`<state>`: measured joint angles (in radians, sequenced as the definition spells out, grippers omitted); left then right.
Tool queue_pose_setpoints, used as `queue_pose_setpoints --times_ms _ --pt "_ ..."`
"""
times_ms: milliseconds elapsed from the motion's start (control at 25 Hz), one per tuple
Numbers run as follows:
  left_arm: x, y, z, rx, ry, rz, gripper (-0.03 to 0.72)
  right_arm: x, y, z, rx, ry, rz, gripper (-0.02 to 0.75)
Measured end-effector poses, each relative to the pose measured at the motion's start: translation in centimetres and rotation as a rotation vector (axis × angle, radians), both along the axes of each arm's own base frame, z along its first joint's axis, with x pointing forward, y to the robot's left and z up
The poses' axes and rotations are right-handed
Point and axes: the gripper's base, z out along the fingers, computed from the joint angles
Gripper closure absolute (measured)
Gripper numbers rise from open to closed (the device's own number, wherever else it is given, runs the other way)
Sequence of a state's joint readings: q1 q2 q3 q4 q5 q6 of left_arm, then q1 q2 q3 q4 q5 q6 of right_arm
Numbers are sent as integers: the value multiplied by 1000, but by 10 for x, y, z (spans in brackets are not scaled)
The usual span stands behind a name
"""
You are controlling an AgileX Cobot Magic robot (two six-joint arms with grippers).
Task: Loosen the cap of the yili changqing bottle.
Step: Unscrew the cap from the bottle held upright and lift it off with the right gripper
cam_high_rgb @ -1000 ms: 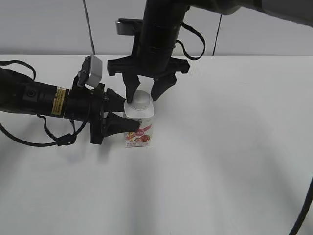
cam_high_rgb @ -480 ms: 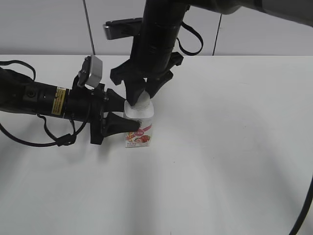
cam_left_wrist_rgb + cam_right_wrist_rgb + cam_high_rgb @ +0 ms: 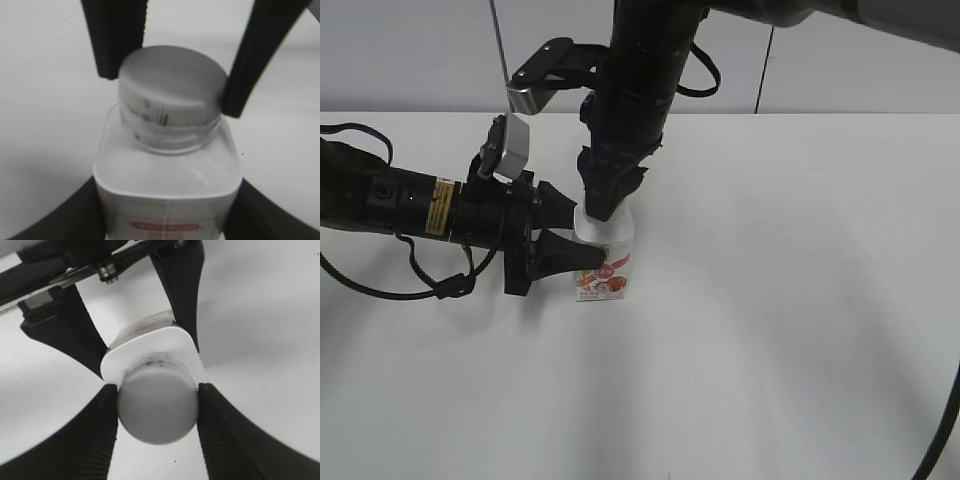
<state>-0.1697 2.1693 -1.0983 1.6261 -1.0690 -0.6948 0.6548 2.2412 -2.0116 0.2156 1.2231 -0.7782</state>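
Observation:
The yili changqing bottle (image 3: 608, 262) stands upright on the white table, its red-pink fruit label facing the front. My left gripper (image 3: 572, 238) reaches in from the left and is shut on the bottle's body (image 3: 165, 185), one jaw on each side. My right gripper (image 3: 603, 207) comes straight down and is shut on the white cap (image 3: 156, 407), its fingers (image 3: 112, 45) pressing on opposite sides of the ribbed cap (image 3: 172, 87). In the exterior view the cap is mostly hidden by those fingers.
The white table (image 3: 780, 330) spreads around the bottle with nothing else on it. A grey wall runs behind. The left arm (image 3: 390, 200) with its cables lies low along the left side, and the right arm (image 3: 645, 60) stands tall above the bottle.
My right gripper has closed from open around the cap to shut on it and has turned about its vertical axis, its wrist camera swinging round to the left. The left gripper and bottle stay put.

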Motion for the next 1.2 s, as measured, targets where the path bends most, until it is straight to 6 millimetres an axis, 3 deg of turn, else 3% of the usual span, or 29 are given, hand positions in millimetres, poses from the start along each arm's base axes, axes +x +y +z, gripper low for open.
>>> queue_pose_setpoints --times_ms 520,720,920,1200 --pt "0 0 0 -4 1 6 291 1 1 6 11 -21 30 348" --pt "0 0 0 -3 1 4 291 1 2 8 23 -22 31 195" --pt "0 0 0 -2 0 2 291 0 1 15 33 -31 23 169" --pt "0 0 0 0 0 0 292 -5 -3 40 82 3 -203 164"
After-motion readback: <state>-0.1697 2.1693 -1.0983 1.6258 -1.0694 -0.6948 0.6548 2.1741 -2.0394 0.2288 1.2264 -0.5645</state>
